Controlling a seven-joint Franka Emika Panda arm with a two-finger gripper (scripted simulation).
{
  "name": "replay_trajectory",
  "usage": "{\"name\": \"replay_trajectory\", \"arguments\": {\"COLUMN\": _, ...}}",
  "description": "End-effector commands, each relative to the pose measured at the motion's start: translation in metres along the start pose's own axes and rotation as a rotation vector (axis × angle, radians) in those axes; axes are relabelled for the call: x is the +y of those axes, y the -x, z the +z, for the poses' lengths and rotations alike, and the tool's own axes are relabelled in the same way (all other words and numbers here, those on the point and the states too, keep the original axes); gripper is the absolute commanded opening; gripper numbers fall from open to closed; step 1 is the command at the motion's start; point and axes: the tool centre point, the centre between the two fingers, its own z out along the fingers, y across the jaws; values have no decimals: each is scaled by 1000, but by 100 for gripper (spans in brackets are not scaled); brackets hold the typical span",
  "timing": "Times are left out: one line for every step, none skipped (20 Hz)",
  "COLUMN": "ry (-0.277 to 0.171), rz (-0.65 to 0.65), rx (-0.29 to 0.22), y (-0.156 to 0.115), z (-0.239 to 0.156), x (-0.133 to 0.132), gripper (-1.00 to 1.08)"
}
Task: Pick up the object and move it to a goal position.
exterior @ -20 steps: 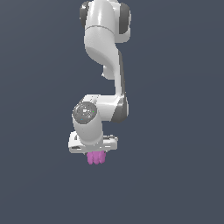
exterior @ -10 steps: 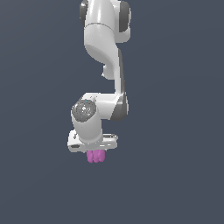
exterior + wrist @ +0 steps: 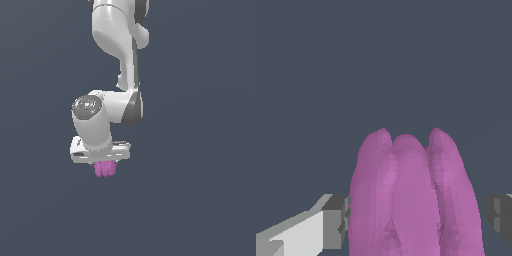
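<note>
Arm shifted slightly, object [image 3: 105, 169] under claw [image 3: 103, 165]

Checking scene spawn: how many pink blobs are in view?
1. The pink blob hangs under the white gripper, between its fingers. The wrist view shows the same one up close. Nothing else pink shows in either view.

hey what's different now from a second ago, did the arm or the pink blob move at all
The arm and the pink blob both moved a little. The hand sits a touch higher and further left in the exterior view, with the pink blob hanging under it just as before. Nothing was picked up or let go. The arm's bend looks slightly different. In the wrist view the blob sits between the fingers.
</note>
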Motion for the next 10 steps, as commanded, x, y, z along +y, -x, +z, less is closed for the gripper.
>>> {"name": "replay_trajectory", "arguments": {"ry": 0, "rz": 1, "rx": -1, "y": 9, "z": -19, "x": 6, "gripper": -100}}
{"name": "replay_trajectory", "arguments": {"ry": 0, "rz": 1, "rx": -2, "y": 14, "z": -28, "x": 8, "gripper": -100}}
{"name": "replay_trajectory", "arguments": {"ry": 0, "rz": 1, "rx": -3, "y": 18, "z": -37, "x": 11, "gripper": -100}}
{"name": "replay_trajectory", "arguments": {"ry": -1, "rz": 1, "rx": -4, "y": 23, "z": -46, "x": 14, "gripper": -100}}
{"name": "replay_trajectory", "arguments": {"ry": -1, "rz": 1, "rx": -5, "y": 28, "z": -55, "x": 17, "gripper": -100}}
{"name": "replay_trajectory", "arguments": {"ry": -1, "rz": 1, "rx": -6, "y": 33, "z": -65, "x": 20, "gripper": -100}}
{"name": "replay_trajectory", "arguments": {"ry": -1, "rz": 1, "rx": -7, "y": 38, "z": -75, "x": 23, "gripper": -100}}
{"name": "replay_trajectory", "arguments": {"ry": -2, "rz": 2, "rx": -8, "y": 43, "z": -85, "x": 26, "gripper": -100}}
{"name": "replay_trajectory", "arguments": {"ry": -2, "rz": 2, "rx": -9, "y": 48, "z": -95, "x": 29, "gripper": -100}}
{"name": "replay_trajectory", "arguments": {"ry": -2, "rz": 2, "rx": -11, "y": 53, "z": -106, "x": 32, "gripper": -100}}
